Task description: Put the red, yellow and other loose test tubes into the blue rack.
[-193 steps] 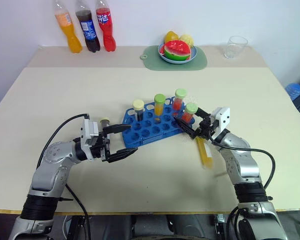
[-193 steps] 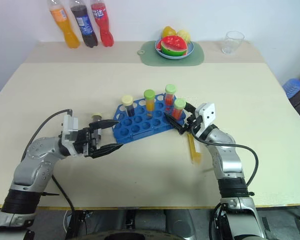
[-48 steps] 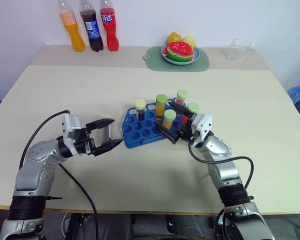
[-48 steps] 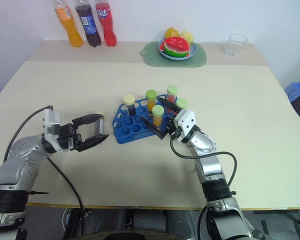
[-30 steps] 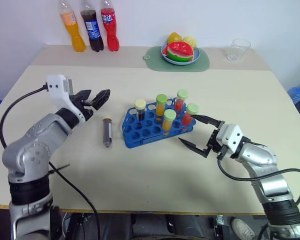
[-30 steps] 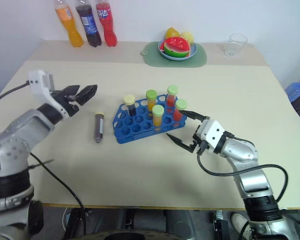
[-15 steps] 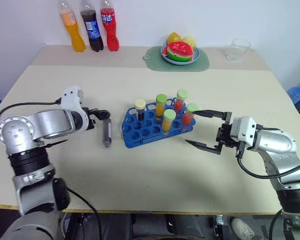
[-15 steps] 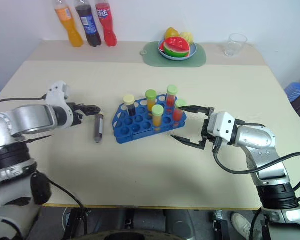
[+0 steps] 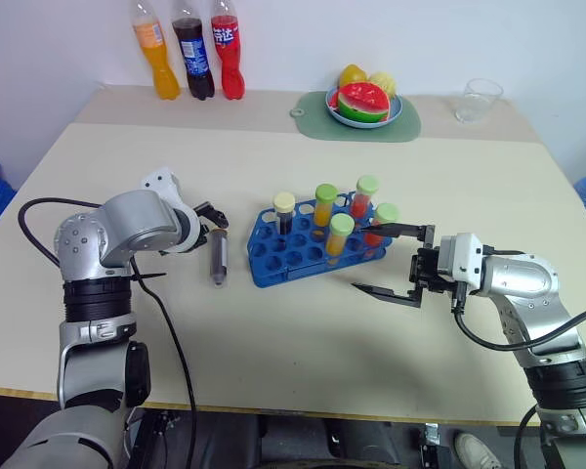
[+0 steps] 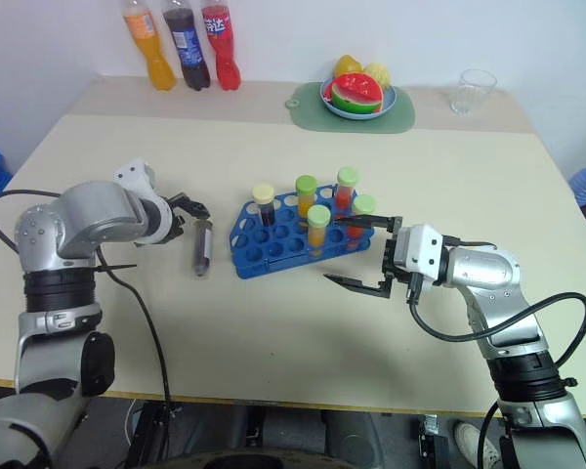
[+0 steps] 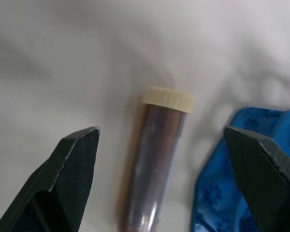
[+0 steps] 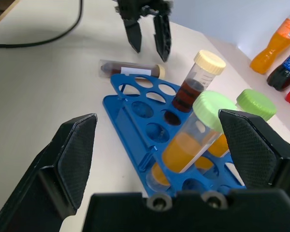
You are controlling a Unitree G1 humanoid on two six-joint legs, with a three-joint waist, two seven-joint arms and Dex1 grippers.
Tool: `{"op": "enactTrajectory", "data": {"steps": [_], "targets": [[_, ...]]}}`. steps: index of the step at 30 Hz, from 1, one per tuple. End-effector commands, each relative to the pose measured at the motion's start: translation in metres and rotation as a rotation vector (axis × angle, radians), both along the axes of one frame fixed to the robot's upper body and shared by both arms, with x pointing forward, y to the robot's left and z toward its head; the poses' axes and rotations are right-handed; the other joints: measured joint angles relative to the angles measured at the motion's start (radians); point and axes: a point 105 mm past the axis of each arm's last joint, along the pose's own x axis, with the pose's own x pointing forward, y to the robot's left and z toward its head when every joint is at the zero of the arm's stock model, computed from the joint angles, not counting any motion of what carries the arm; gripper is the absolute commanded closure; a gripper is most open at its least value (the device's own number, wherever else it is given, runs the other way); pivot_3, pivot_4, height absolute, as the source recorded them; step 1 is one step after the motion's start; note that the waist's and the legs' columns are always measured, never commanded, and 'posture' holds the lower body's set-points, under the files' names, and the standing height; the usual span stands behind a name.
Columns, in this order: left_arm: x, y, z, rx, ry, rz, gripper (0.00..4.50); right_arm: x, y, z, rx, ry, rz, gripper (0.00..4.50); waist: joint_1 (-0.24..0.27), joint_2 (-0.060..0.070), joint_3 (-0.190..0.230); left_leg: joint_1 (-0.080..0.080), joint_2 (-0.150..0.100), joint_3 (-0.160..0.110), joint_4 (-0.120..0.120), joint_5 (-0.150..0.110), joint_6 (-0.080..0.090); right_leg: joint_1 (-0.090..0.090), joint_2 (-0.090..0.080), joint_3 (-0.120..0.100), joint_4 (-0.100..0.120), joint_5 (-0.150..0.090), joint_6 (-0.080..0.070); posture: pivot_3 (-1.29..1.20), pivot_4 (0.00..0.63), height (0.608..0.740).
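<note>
Blue rack (image 9: pixel 313 256) at frame centre on table (image 9: pixel 273 342), five capped tubes upright in it: dark one with pale cap, two yellow and two red with green caps. Dark brown tube (image 9: pixel 218 256) lying flat just left of rack, pale cap toward frame top, not held. Left gripper (image 9: pixel 211 217) now dropped low over that tube's cap end, jaws spread wide either side of it in wrist view, no contact visible; earlier raised at upper left, well clear. Right gripper (image 9: pixel 389 262) just right of rack, jaws wide apart, empty, shifted and slightly raised. Soda bottles (image 9: pixel 189 61) at top left unchanged.
</note>
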Motion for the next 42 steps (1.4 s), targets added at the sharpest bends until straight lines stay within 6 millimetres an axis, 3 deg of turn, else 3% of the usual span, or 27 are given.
{"op": "enactTrajectory", "data": {"steps": [1, 13, 28, 32, 36, 42], "targets": [[0.003, 0.005, 0.004, 0.01, 0.035, 0.029, 0.28, -0.006, 0.003, 0.012, 0.011, -0.04, 0.038, 0.05, 0.0, 0.0, 0.0, 0.0, 0.0, 0.0, 0.0, 0.0, 0.0, 0.0, 0.0, 0.0, 0.0, 0.0, 0.0, 0.0, 0.15, 0.74], [0.009, 0.004, -0.008, 0.042, 0.164, 0.026, 0.28, -0.02, 0.002, 0.033, 0.098, 0.115, 0.033, 0.05, 0.002, 0.0, 0.0, 0.0, 0.0, 0.0, 0.0, 0.0, 0.0, 0.0, 0.0, 0.0, 0.0, 0.0, 0.0, 0.0, 0.15, 0.74], [0.01, 0.005, -0.02, 0.106, 0.257, -0.003, 0.28, -0.015, 0.003, 0.037, 0.115, 0.143, -0.021, 0.05, 0.002, 0.0, 0.0, 0.0, 0.0, 0.0, 0.0, 0.0, 0.0, 0.0, 0.0, 0.0, 0.0, 0.0, 0.0, 0.0, 0.15, 0.74], [0.012, 0.002, -0.019, 0.117, 0.266, 0.003, 1.5, -0.016, 0.003, 0.036, 0.111, 0.139, -0.026, 0.0, 0.002, 0.0, 0.0, 0.0, 0.0, 0.0, 0.0, 0.0, 0.0, 0.0, 0.0, 0.0, 0.0, 0.0, 0.0, 0.0, 0.15, 0.74], [0.013, -0.001, -0.02, 0.104, 0.273, 0.007, 3.48, -0.015, 0.003, 0.035, 0.109, 0.137, -0.029, 0.0, 0.002, 0.0, 0.0, 0.0, 0.0, 0.0, 0.0, 0.0, 0.0, 0.0, 0.0, 0.0, -0.001, 0.0, 0.0, 0.0, 0.15, 0.74], [0.011, -0.004, -0.012, 0.067, 0.188, -0.023, 3.48, -0.011, 0.0, 0.032, 0.103, 0.137, -0.032, 0.0, 0.003, 0.0, 0.0, -0.001, 0.0, 0.0, 0.0, 0.0, 0.0, 0.0, 0.0, 0.0, -0.001, 0.0, 0.0, 0.0, 0.15, 0.74]]}}
